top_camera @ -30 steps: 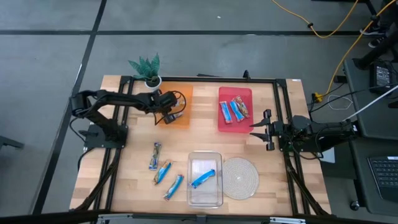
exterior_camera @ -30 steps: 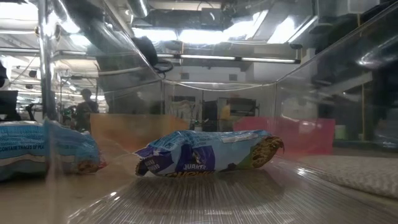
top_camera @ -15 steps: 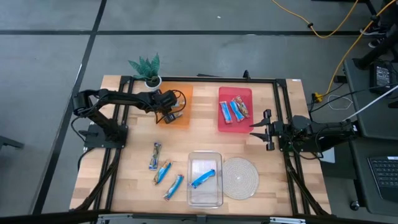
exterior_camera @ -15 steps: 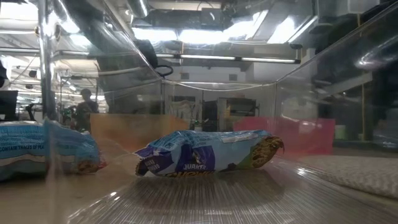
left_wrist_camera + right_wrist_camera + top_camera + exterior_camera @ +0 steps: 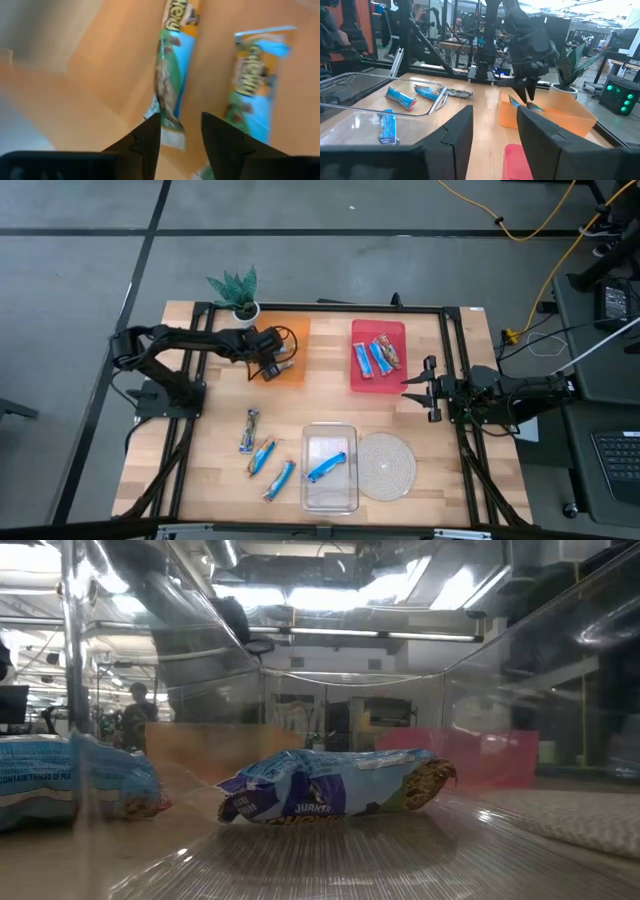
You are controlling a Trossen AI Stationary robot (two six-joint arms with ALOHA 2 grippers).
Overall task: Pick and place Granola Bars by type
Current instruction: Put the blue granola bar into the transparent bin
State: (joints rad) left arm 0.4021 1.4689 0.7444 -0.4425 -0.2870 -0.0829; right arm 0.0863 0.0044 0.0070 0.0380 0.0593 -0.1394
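Note:
My left gripper [image 5: 272, 366] points steeply down into the orange tray [image 5: 295, 340] and is open. In the left wrist view two bars in blue-green wrappers lie on the tray floor, one [image 5: 172, 65] with its near end between my fingers [image 5: 180, 120], the other [image 5: 255, 75] beside it. Three bars lie in the red tray [image 5: 375, 357]. One blue bar [image 5: 327, 466] lies in the clear tray [image 5: 330, 495]. Three more bars [image 5: 262, 456] lie on the wood to its left. My right gripper [image 5: 425, 390] waits open at the table's right side, level. My left gripper comes from above, slanting down, and its two fingers [image 5: 147, 140] stand on either side of the near end [image 5: 167, 122] of one bar. That bar lies flat on the tray floor. Whether a finger touches the wrapper I cannot tell.
A round woven mat [image 5: 386, 465] lies right of the clear tray. A small potted plant [image 5: 238, 290] stands at the far left corner behind the orange tray. Bare wood shows between the trays in the middle of the table [image 5: 325, 395].

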